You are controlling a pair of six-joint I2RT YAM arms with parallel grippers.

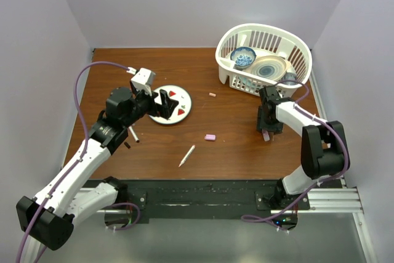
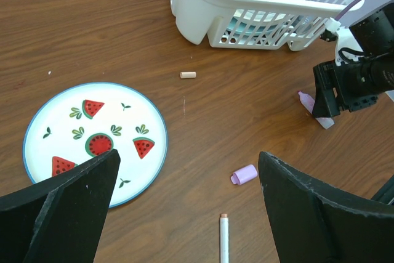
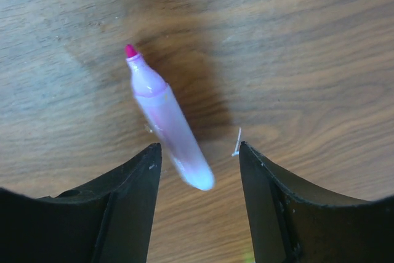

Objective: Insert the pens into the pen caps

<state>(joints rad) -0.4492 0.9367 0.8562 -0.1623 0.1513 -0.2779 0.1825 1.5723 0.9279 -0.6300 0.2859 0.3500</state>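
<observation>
A thick pale pink pen (image 3: 167,118) with a bare magenta tip lies on the wood. Its rear end sits between the fingers of my right gripper (image 3: 198,149), whose jaws stand partly closed, with a gap on each side of the pen. The top view shows that gripper (image 1: 266,132) pointing down at the table, right of centre. My left gripper (image 1: 157,104) hovers wide open and holds nothing. Below it lie a white pen (image 2: 224,238) and a pale pink cap (image 2: 244,174). A small tan cap (image 2: 188,74) lies farther back. Another slim pen (image 1: 133,134) and a dark cap (image 1: 127,146) lie beside the left arm.
A round plate (image 1: 184,98) with watermelon pictures lies under the left gripper. A white basket (image 1: 228,60) holding bowls and dishes stands at the back right, just behind the right arm.
</observation>
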